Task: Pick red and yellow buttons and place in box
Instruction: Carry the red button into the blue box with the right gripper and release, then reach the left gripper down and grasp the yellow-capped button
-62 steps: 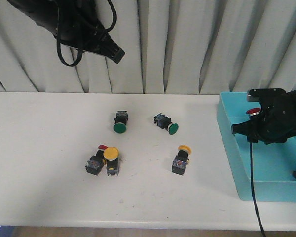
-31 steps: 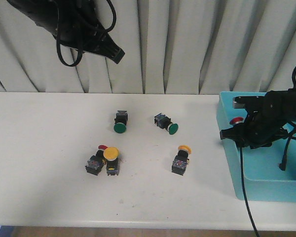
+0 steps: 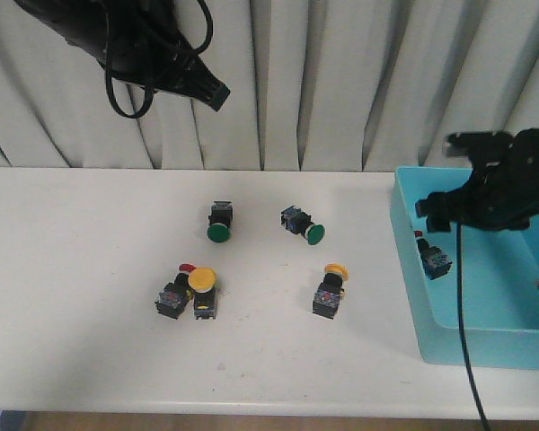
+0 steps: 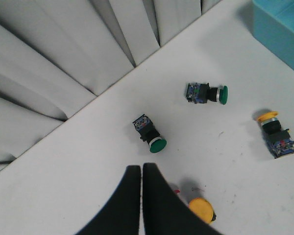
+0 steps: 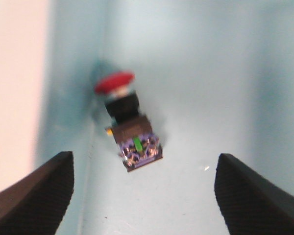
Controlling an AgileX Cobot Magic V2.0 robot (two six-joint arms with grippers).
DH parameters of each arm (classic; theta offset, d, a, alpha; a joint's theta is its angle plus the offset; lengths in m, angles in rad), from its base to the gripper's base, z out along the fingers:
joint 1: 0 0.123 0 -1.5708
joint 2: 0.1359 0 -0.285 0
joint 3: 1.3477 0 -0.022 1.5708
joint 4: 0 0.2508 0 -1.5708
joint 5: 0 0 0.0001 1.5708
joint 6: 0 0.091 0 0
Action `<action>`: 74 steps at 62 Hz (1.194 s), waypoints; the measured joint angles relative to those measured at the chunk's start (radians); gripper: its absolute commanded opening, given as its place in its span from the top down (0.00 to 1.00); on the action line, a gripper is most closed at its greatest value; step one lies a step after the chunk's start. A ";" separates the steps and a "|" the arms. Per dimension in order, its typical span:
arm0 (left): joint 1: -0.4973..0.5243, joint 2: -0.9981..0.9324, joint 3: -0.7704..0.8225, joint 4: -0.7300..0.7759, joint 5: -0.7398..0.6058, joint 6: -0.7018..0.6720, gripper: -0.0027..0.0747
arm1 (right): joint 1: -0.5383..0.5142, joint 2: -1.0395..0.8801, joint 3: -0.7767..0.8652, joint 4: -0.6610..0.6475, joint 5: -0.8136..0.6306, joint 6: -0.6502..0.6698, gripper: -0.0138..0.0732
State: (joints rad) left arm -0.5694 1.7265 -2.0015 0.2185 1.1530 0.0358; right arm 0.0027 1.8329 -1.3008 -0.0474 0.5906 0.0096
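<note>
My right gripper hangs spread wide and empty, a red button lying just below it in the box.

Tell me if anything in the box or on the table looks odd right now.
Nothing is damaged or spilled. The red button lies on its side against the box wall below the open right gripper. On the table, a red-capped button touches a yellow one.

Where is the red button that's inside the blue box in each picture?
Front view: red-capped push-button switch lies inside the light-blue plastic bin, against its left wall.
Left wrist view: not in it; only the bin's corner shows.
Right wrist view: centre, by the wall.
Shared landmark: the bin.
</note>
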 measured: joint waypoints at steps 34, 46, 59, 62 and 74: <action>0.000 0.075 0.078 -0.002 -0.059 -0.016 0.19 | 0.001 -0.827 0.006 0.001 0.084 -0.015 0.17; 0.007 0.160 0.165 -0.001 -0.059 -0.100 0.19 | 0.001 -0.965 0.135 0.024 0.060 -0.016 0.17; 0.025 0.276 0.216 -0.002 -0.069 -0.152 0.22 | 0.018 -1.018 0.368 0.075 -0.109 -0.044 0.17; 0.027 0.302 0.219 -0.002 -0.070 -0.157 0.22 | 0.044 -1.023 0.401 0.082 -0.135 -0.058 0.17; 0.033 0.391 0.220 -0.010 -0.074 -0.179 0.22 | 0.179 -1.026 0.467 0.081 -0.151 -0.087 0.17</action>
State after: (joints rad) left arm -0.5359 2.1177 -1.7810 0.2081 1.0795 -0.1434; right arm 0.1817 0.8065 -0.8339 0.0332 0.4401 -0.0775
